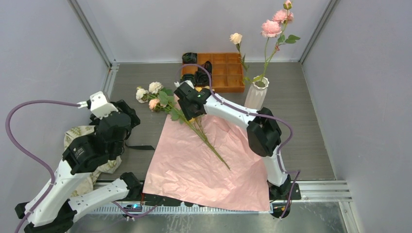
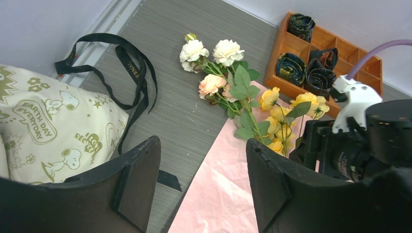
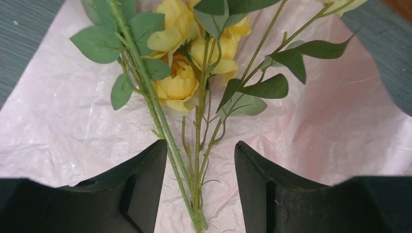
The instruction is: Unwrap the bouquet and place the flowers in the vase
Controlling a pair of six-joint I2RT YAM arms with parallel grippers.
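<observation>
The bouquet lies unwrapped: pink paper (image 1: 194, 174) is spread flat with loose flowers (image 1: 165, 99) across its top left corner. White and peach blooms (image 2: 211, 51) rest on the table, and yellow roses (image 3: 180, 82) lie on the paper. My right gripper (image 3: 200, 145) stands over the green stems (image 3: 194, 184), open, one jaw on each side of them. The white ribbed vase (image 1: 256, 94) at the back right holds pink and cream roses (image 1: 270, 27). My left gripper (image 2: 203, 145) hangs open and empty to the left of the paper.
A black ribbon (image 2: 131, 68) lies loose on the table at the left, beside a crumpled beige patterned cloth bag. An orange compartment tray (image 1: 228, 73) with dark rolled rosettes (image 2: 291, 68) stands at the back, just left of the vase.
</observation>
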